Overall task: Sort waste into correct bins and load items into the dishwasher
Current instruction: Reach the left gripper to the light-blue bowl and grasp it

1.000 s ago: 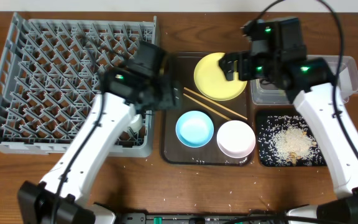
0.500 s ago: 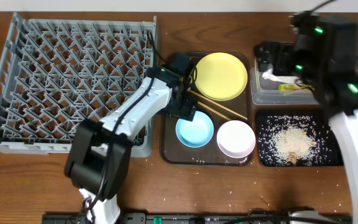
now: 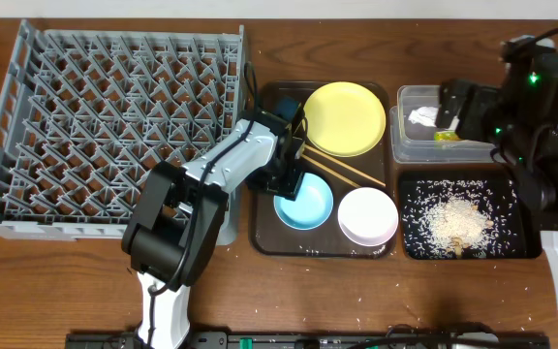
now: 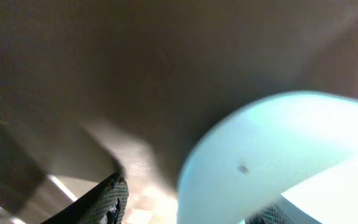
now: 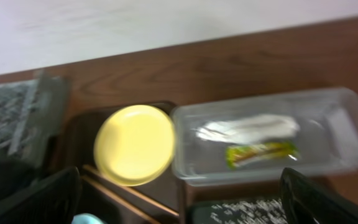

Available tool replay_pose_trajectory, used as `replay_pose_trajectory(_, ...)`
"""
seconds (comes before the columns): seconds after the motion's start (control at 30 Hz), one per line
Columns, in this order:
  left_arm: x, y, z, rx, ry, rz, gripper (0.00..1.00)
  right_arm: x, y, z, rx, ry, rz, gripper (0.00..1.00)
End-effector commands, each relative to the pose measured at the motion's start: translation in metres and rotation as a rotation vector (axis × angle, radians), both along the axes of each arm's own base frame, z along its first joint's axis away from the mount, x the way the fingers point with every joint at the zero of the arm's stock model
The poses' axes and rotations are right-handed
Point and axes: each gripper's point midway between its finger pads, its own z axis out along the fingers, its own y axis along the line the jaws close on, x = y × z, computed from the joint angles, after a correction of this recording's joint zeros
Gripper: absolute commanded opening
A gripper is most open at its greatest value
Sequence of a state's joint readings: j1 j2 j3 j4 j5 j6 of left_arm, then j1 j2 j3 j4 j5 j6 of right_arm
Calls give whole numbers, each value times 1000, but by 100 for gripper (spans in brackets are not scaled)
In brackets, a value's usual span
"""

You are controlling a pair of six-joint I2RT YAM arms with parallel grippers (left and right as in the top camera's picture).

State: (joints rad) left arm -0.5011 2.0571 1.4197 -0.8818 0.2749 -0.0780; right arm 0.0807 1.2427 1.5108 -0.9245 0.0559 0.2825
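Observation:
My left gripper (image 3: 285, 180) (image 4: 191, 208) is low over the brown tray, open, with its fingers on either side of the near rim of the light blue bowl (image 3: 305, 202) (image 4: 278, 149). My right gripper (image 3: 450, 105) (image 5: 179, 190) is open and empty above the clear tub (image 3: 407, 147) (image 5: 347, 118). The tub holds the white tissue (image 3: 420, 116) (image 5: 247, 129) and the green-and-orange wrapper (image 3: 444, 136) (image 5: 260, 152). Rice crumbs (image 3: 456, 223) lie in the black tray (image 3: 410, 247). The yellow plate (image 3: 345, 118) (image 5: 135, 144), chopsticks (image 3: 342, 170) and white bowl (image 3: 367, 215) are on the brown tray. The cup is hidden.
The grey dish rack (image 3: 66, 126) fills the left of the table. The dark brown serving tray (image 3: 260, 233) lies between it and the two bins. Loose rice grains are scattered on the wood near the front edge.
My left arm swung from the rack's edge to the blue bowl and dropped low over it. My right arm pulled back to the right, away from the plate to over the tub.

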Motion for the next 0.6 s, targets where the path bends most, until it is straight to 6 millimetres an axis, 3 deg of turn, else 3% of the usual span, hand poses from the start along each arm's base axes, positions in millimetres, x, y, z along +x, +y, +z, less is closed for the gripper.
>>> replay_pose_trajectory(0.0, -14, -13, 7, -102, 56, -75, 58, -6, -50, 1, -14, -3, -298, 99)
replay_pose_trajectory(0.13, -17, -16, 8, -119, 68, -72, 42, -16, -81, -1, -24, -1, -470, 99)
replay_pose_trajectory(0.17, -17, -16, 8, -119, 68, -72, 36, -18, -86, -1, -25, -3, -497, 99)
replay_pose_trajectory(0.23, -16, -16, 8, -120, 65, -73, 12, -19, -91, -3, -22, 0, -514, 99)
replay_pose_trajectory(0.27, -15, -17, 8, -121, 61, -73, 8, -19, -92, -4, -17, 0, -521, 99)
replay_pose_trajectory(0.57, -10, -19, 11, -131, 45, -50, 7, -11, -78, -16, 33, 40, -462, 99)
